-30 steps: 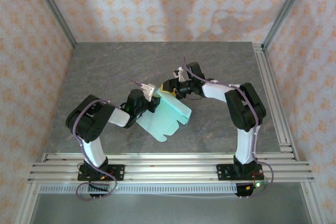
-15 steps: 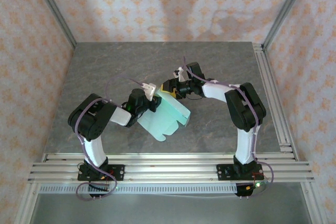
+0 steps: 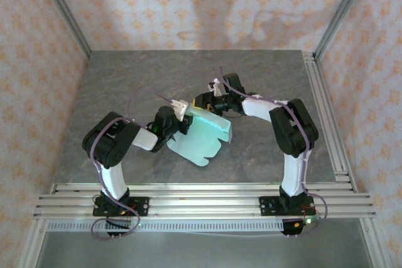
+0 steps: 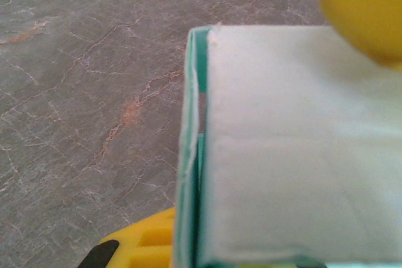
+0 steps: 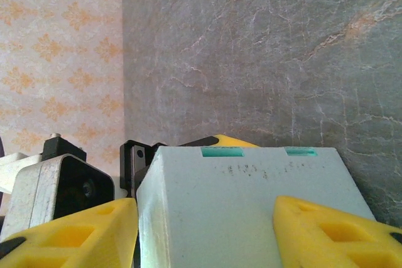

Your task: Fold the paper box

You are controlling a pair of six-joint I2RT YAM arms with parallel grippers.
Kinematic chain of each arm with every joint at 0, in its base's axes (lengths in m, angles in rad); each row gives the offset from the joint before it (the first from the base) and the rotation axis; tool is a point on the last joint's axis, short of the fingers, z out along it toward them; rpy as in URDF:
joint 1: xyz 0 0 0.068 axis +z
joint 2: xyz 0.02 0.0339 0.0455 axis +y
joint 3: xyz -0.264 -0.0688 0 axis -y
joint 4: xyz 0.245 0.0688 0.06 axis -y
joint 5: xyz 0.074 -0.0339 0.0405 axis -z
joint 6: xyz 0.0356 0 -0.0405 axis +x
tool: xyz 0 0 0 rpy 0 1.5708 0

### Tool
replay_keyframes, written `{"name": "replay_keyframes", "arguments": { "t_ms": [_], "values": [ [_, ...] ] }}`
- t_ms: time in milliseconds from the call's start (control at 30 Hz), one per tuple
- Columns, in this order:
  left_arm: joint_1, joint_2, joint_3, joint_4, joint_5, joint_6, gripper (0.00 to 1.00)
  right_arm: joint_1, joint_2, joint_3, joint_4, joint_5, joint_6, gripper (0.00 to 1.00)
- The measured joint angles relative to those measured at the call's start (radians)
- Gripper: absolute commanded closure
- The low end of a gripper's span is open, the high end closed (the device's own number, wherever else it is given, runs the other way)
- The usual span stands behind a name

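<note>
- The paper box (image 3: 202,137) sits tilted over the grey stone-look tabletop (image 3: 125,80), between the two arms, with its scalloped flaps pointing toward the near edge.
- The left gripper (image 3: 184,121) is clamped tight on the box's left edge. In the left wrist view, doubled layers of card run between its yellow fingers (image 4: 141,246).
- The right gripper (image 3: 201,105) stands at the far end, its jaws about half apart astride a pale panel. I cannot tell whether they pinch it or merely flank it.
- The step in hand, as I judge it, is squaring up the body while one side is pinned. The left should hold its crease firmly without crushing it. The right should press along the fold line, not mid-panel, so the thin card bends where it is scored.
- Go slowly and hold both ends level; a twist between them would likely buckle the panel.
- The two teal slots (image 5: 223,152) at the panel's far edge look like tab slots — any tuck should be aimed there.
- The box's underside is hidden, as is how the flaps lie beneath it. Whether the lowest flap touches the table is unclear.
- The left wrist view is very close and blurred, so it is hard to tell which layer is outermost at the edge.
- From above, wrists and card cover both sets of fingertips — the exact contact points cannot be made out.
</note>
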Motion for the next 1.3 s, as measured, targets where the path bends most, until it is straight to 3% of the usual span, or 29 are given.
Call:
{"name": "replay_keyframes", "arguments": {
  "t_ms": [267, 567, 833, 1300],
  "values": [
    [0.003, -0.037, 0.000, -0.030, 0.013, -0.017, 1.00, -0.024, -0.072, 0.002, -0.073, 0.086, -0.034, 0.36],
    [0.016, -0.120, 0.003, -0.045, 0.135, -0.064, 1.00, -0.141, -0.166, 0.015, -0.178, 0.190, -0.156, 0.38],
    [0.016, -0.128, 0.047, -0.102, 0.179, -0.071, 1.00, -0.105, -0.166, 0.039, -0.310, 0.177, -0.285, 0.36],
    [0.015, -0.115, 0.048, -0.199, 0.091, 0.020, 1.00, -0.018, -0.055, 0.093, -0.251, 0.095, -0.215, 0.26]
  ]
}}
